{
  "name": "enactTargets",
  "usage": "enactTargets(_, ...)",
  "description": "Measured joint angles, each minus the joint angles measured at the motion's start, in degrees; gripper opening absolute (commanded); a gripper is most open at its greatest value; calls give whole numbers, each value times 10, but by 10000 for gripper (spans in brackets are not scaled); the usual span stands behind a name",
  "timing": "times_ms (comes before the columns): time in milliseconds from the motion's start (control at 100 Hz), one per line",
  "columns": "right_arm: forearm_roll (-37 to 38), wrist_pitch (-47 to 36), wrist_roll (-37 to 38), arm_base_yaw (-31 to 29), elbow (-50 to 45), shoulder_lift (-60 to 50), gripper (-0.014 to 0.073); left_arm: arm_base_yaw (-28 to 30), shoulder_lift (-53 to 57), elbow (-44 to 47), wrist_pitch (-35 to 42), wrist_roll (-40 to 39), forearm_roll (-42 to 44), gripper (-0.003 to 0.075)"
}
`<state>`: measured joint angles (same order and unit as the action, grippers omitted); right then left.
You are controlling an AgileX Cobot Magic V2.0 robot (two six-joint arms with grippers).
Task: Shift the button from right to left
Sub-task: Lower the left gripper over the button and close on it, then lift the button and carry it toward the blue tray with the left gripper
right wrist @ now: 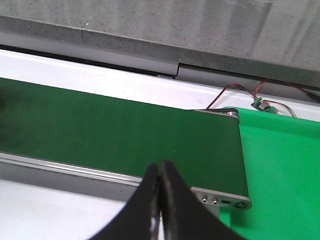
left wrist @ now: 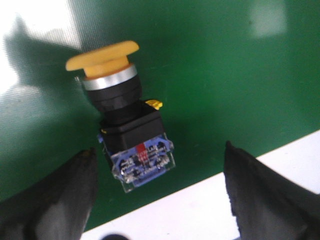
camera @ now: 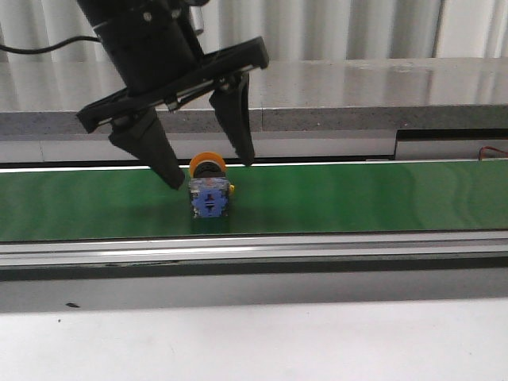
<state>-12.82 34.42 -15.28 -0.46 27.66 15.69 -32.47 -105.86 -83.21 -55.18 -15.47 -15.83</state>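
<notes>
The small push-button switch with yellow-orange mushroom cap, black collar and blue contact block [camera: 209,189] is seen lying on the dark green conveyor belt [camera: 357,198], left of its middle. The black left gripper [camera: 213,175] is held over it, fingers spread, not touching. The right gripper [right wrist: 160,200] is seen pressed together, empty.

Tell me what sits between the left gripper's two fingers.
The button lies on the green belt between the open left gripper's fingers, touching neither; the left wrist view shows it best.
</notes>
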Motion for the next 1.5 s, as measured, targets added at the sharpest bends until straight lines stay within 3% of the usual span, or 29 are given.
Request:
enactTargets(160, 0, 0, 0, 0, 0, 0, -68, 0, -17, 0, -5, -31, 48, 475)
enactTargets(380, 0, 0, 0, 0, 0, 0, -68, 0, -19, 0, -6, -44, 70, 230)
enactTargets(500, 0, 0, 0, 0, 0, 0, -68, 0, -19, -2, -14, -47, 81, 148)
enactTargets(790, 0, 0, 0, 0, 0, 0, -68, 15, -12, -4, -50, -48, 88, 144)
enactTargets(1000, 0, 0, 0, 0, 0, 0, -68, 72, 24, -4, -94, -37, 99, 144)
enactTargets(1500, 0, 0, 0, 0, 0, 0, -68, 281, 72, -4, -150, 215, 158, 144)
